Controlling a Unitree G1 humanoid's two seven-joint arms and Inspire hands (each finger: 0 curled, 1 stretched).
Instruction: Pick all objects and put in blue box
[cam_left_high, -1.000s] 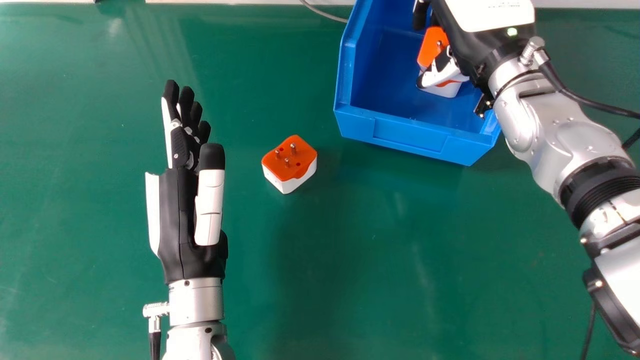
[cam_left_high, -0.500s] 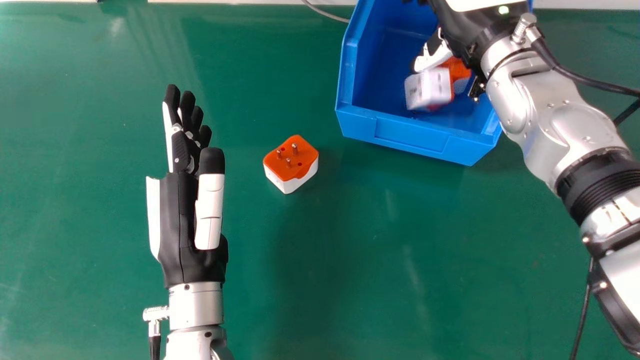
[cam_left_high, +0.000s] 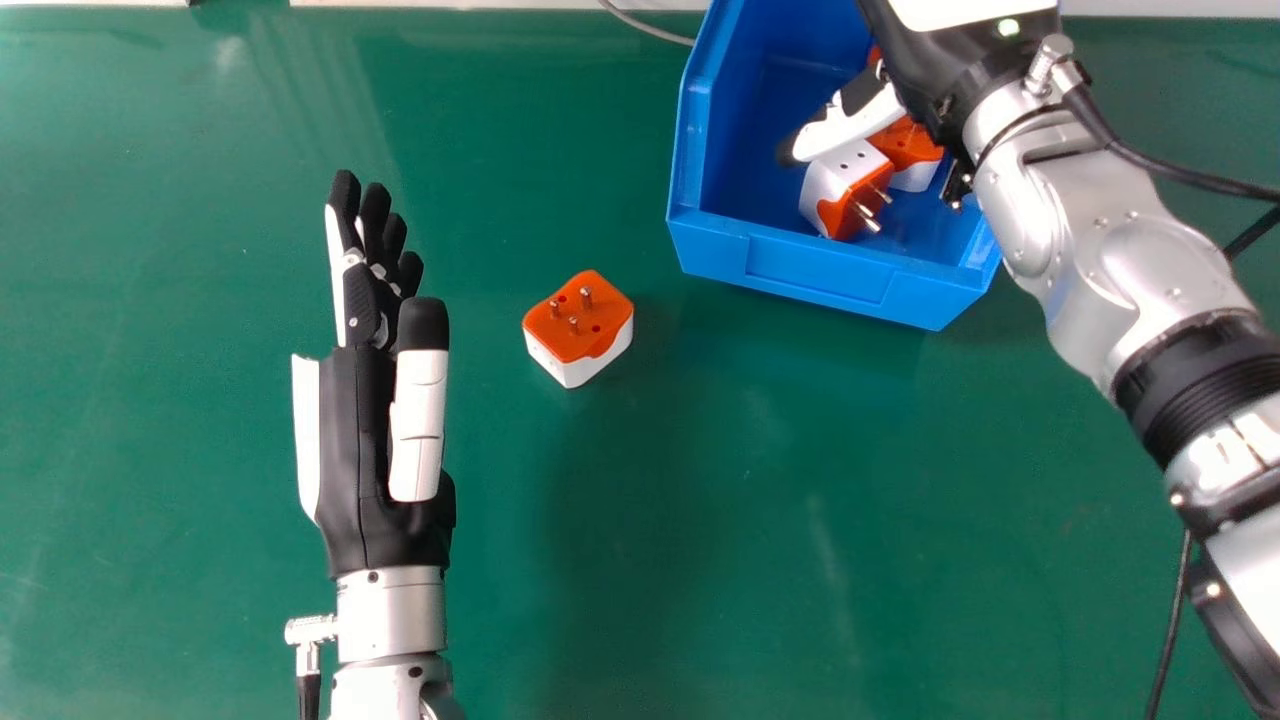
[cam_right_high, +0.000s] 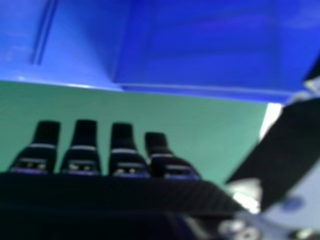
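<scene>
My right hand (cam_left_high: 845, 128) is over the blue box (cam_left_high: 820, 265), its thumb extended above the adapters inside. One orange and white plug adapter (cam_left_high: 848, 195) lies tipped in the box, pins sideways; a second adapter (cam_left_high: 908, 150) is beside it, partly covered by the thumb and wrist. A bit of orange also shows behind the thumb. In the right hand view the right hand (cam_right_high: 122, 150) has straight fingers with nothing held, near the blue box wall (cam_right_high: 210, 55). A third adapter (cam_left_high: 578, 330) sits pins-up on the table. My left hand (cam_left_high: 370, 430) is open to its left.
The green table (cam_left_high: 700, 520) spreads around the box and the loose adapter. A grey cable (cam_left_high: 650, 25) runs to the box's far left side. Black cables hang along the right forearm (cam_left_high: 1100, 240).
One adapter has dropped from by the right thumb and turned over onto its side in the box. The right thumb has swung outward, and the right wrist has shifted slightly left.
</scene>
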